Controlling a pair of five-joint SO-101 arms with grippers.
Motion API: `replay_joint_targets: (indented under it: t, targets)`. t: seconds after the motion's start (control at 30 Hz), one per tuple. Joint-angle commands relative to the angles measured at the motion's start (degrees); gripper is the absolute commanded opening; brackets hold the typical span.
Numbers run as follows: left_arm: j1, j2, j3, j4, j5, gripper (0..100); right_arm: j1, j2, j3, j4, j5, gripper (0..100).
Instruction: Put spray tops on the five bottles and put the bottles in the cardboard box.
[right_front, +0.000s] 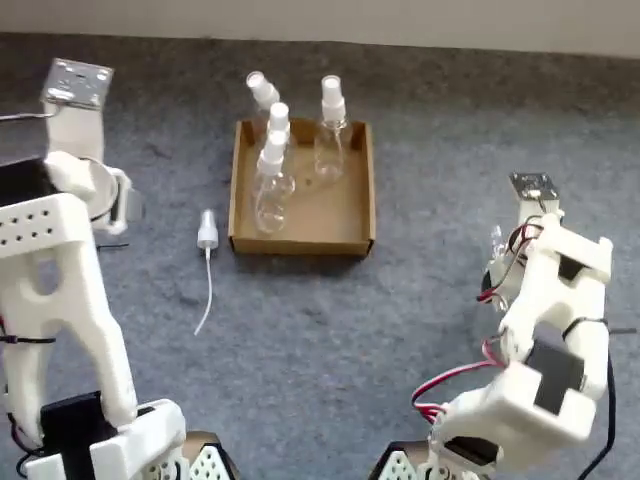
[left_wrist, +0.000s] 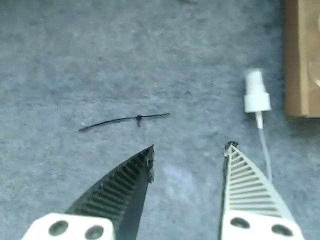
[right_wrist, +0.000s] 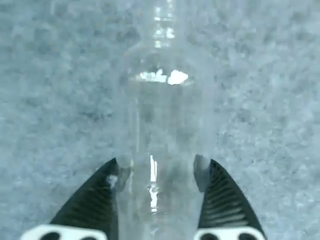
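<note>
The cardboard box (right_front: 345, 232) stands at the table's middle back with several clear bottles (right_front: 272, 190) in it, each with a white spray top. A loose spray top (right_front: 207, 233) (left_wrist: 257, 97) with its long tube lies on the grey mat just left of the box. My left gripper (left_wrist: 190, 152) hangs open over the mat close to that spray top, with nothing between its fingers. My right gripper (right_wrist: 159, 171) is opening around an uncapped clear bottle (right_wrist: 161, 115) (right_front: 497, 244) at the right side of the table.
A black zip tie (left_wrist: 125, 120) lies on the mat ahead of the left gripper. The box's brown wall (left_wrist: 299, 60) stands beside the spray top. Grey mat stretches between the two arms (right_front: 330, 340).
</note>
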Motion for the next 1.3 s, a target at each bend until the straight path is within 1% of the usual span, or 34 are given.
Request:
replay_joint_targets:
  t: [0.0, 0.13, 0.2, 0.27, 0.33, 0.4, 0.47, 0.63, 0.77, 0.9, 1.0, 1.27]
  targets:
    - [4.6, -9.0, 9.2, -1.7, 1.6, 22, 1.1, 5.4, -7.1, -1.1, 0.7, 11.5]
    - [5.7, -21.1, 23.7, -8.0, 1.4, 22, 1.1, 8.7, -10.2, -0.8, 1.0, 17.5]
    - [5.7, -26.1, 29.1, -10.3, 1.4, 22, 1.0, 8.7, -10.2, -0.7, 1.0, 20.0]
    - [5.7, -28.7, 32.9, -11.8, 1.4, 22, 0.9, 8.7, -10.4, -0.6, 0.8, 21.1]
    - [5.7, -29.4, 34.9, -12.6, 1.4, 22, 0.8, 8.7, -10.8, 1.7, 0.7, 21.1]
    - [5.7, -29.3, 35.5, -12.9, 1.5, 22, 0.1, 8.6, -13.8, 4.9, 0.4, 21.1]
    - [5.7, -29.3, 35.6, -13.0, 1.5, 22, -0.7, 8.9, -17.4, 8.0, -1.8, 21.1]
    - [5.7, -29.3, 35.6, -12.9, 1.5, 22, -2.1, 9.1, -24.5, 10.6, -6.2, 21.2]
    - [5.7, -29.4, 35.6, -12.8, 1.5, 22, -4.2, 10.0, -28.0, 13.3, -7.0, 21.4]
    - [5.7, -29.4, 35.6, -12.7, 1.5, 22, -4.7, 13.5, -31.4, 13.9, -7.1, 21.4]
    - [5.7, -29.4, 35.6, -12.7, 1.5, 22, -4.4, 17.9, -36.6, 14.3, -9.3, 21.4]
    - [5.7, -29.4, 35.6, -12.9, 1.6, 22, -4.4, 28.4, -49.4, 14.4, -9.3, 21.4]
